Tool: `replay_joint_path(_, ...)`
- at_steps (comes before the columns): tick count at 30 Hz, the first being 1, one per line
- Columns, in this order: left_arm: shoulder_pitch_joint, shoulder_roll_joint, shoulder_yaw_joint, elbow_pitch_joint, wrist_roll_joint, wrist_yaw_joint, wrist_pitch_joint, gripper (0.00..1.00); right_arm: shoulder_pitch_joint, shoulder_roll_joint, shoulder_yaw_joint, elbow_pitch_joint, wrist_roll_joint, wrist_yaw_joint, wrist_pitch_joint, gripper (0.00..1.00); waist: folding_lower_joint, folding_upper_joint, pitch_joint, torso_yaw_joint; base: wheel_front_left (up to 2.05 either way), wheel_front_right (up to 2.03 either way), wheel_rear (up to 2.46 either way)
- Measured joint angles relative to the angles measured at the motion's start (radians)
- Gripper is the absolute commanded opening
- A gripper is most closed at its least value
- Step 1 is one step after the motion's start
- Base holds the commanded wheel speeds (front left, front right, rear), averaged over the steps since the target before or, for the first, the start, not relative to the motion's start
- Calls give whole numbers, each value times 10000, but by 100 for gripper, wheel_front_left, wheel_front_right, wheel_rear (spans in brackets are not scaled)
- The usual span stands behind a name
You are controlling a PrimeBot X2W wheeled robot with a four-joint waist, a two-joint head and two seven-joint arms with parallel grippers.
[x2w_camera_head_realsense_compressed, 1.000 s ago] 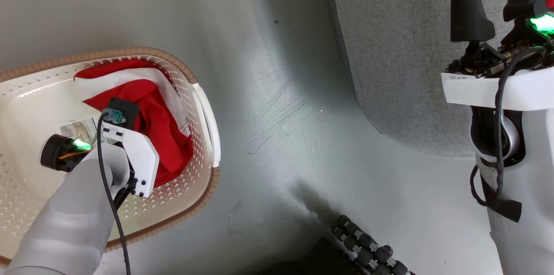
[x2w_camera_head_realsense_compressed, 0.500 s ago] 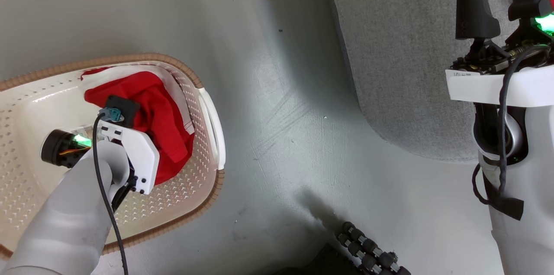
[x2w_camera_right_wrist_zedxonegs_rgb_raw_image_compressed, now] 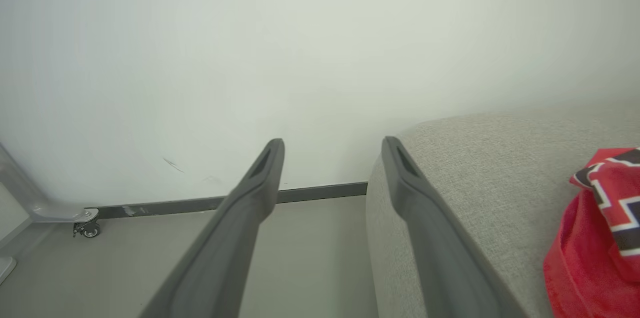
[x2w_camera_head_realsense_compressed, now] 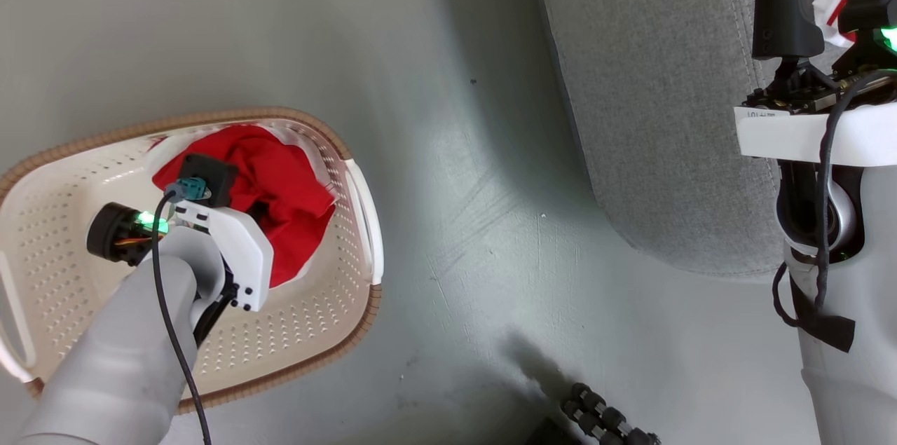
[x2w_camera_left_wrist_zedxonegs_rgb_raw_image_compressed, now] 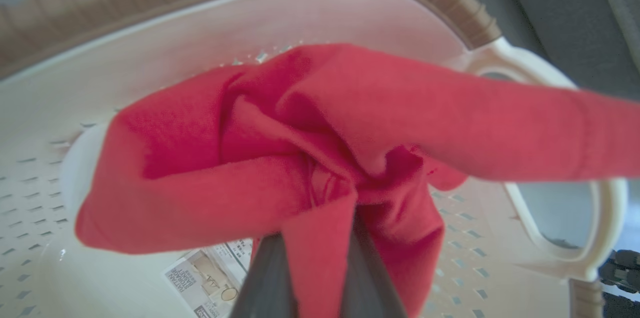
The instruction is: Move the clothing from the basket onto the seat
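The clothing (x2w_camera_head_realsense_compressed: pixel 287 186) is in two places: a red and white piece (x2w_camera_right_wrist_zedxonegs_rgb_raw_image_compressed: pixel 590 258) lies on the seat (x2w_camera_head_realsense_compressed: pixel 666 115), and a red garment (x2w_camera_left_wrist_zedxonegs_rgb_raw_image_compressed: pixel 300 132) hangs bunched inside the basket (x2w_camera_head_realsense_compressed: pixel 308 319). The large grey seat takes up the upper right of the head view, above a grey floor (x2w_camera_head_realsense_compressed: pixel 455 256). The cream basket stands on the floor at lower left, well apart from the seat. The left gripper (x2w_camera_left_wrist_zedxonegs_rgb_raw_image_compressed: pixel 320 243) is nearly closed, pinching a fold of the red garment, and the rest sags toward the basket's handle (x2w_camera_head_realsense_compressed: pixel 364 214). The right gripper (x2w_camera_right_wrist_zedxonegs_rgb_raw_image_compressed: pixel 333 141) is spread wide and empty beside the seat's edge. A small printed label (x2w_camera_left_wrist_zedxonegs_rgb_raw_image_compressed: pixel 210 278) lies on the basket bottom. Likely risks are that the thin pinch slips under the garment's weight, or that trailing fabric catches the handle and drags the basket.
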Motion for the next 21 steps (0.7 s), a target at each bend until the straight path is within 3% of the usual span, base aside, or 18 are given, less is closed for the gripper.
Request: replay_joint_path(21,830,-211,-635,-918,-1003,0,-1429,0,307,-291,-36,499,-290,0,0,100,0,0,-1607,782,0,0,0)
